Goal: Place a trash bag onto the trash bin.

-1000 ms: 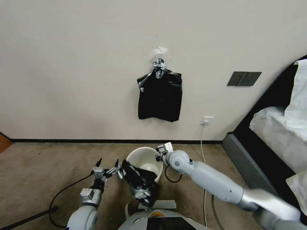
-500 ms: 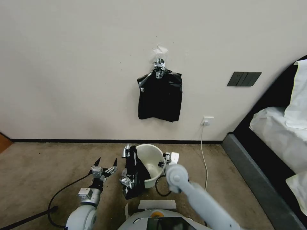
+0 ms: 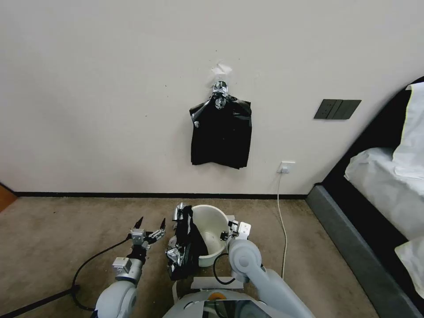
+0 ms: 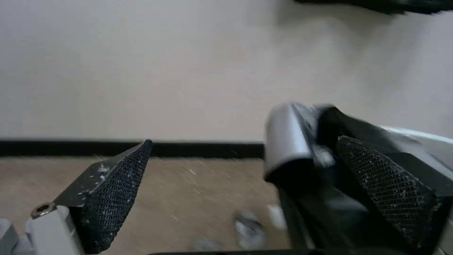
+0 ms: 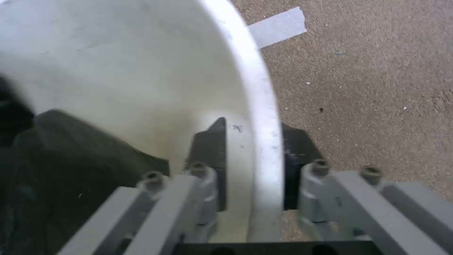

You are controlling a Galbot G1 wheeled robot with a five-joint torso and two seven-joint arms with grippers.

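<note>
The cream-white trash bin [image 3: 211,236] stands on the carpet just before my base. My right gripper [image 3: 232,229] is partly open around its right rim. In the right wrist view one finger sits inside the trash bin's wall [image 5: 141,71] and the other outside, with the right gripper [image 5: 252,159] astride the rim. The glossy black trash bag [image 3: 185,247] hangs crumpled over the bin's left rim and down its outer side. My left gripper [image 3: 151,223] is open a little to the left of the bag, not touching it. In the left wrist view the left gripper [image 4: 254,180] holds nothing, and the trash bag [image 4: 302,148] lies just beyond.
A flat bunch of black bags [image 3: 221,134] hangs from a hook on the wall behind. A bed [image 3: 388,185] fills the right side. A white cable [image 3: 282,221] runs from a wall socket [image 3: 286,166] along the carpet. Tape strip [image 3: 216,282] lies by my base.
My right arm has folded back toward my body, bringing the bin closer. The bag, earlier bunched at the near rim by the left gripper, now hangs over the left rim apart from it.
</note>
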